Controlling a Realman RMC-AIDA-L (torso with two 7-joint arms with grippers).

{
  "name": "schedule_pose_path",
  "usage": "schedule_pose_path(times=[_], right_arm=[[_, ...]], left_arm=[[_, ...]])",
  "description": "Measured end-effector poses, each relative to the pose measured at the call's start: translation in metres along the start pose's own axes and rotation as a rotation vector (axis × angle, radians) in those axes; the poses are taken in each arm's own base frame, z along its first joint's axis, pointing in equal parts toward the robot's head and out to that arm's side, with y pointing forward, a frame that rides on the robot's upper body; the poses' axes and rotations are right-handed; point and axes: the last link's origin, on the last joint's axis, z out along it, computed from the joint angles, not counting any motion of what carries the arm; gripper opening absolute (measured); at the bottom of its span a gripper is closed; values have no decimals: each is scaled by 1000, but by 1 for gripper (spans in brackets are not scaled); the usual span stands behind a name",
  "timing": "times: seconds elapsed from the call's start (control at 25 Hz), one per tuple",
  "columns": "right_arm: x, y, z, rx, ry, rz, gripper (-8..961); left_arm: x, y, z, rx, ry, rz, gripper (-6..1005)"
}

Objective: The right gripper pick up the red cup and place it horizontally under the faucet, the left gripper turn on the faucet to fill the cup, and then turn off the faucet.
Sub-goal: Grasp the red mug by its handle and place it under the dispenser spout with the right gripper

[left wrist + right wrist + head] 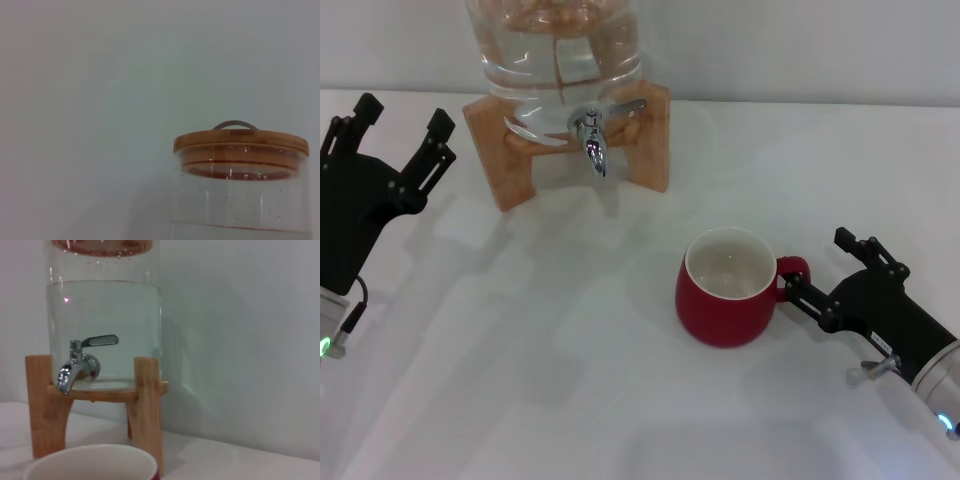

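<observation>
Risk: black two-fingered right gripper, open around the glossy red ceramic cup's handle, could tip it; left gripper waits open.

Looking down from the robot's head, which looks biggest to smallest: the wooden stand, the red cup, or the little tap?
1. Wooden stand, widest by far.
2. Red cup, though it sits nearer the camera, which flatters it.
3. Tap, clearly smallest.

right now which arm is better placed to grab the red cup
Right. The right hand is at the red cup's handle, one finger on each side of it. The left hand is open far across the table.
</observation>
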Motion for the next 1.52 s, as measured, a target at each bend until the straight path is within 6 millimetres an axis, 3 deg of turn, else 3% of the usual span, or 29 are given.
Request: schedule_pose_path(times=[0.56, 1.52], right_arm=[[-1, 4, 3, -20, 1, -1, 822], [0, 6, 2, -26, 9, -4, 675]], left_arm=[[-1, 0, 0, 0, -4, 0, 875], [-1, 1, -3, 2, -4, -2, 875]])
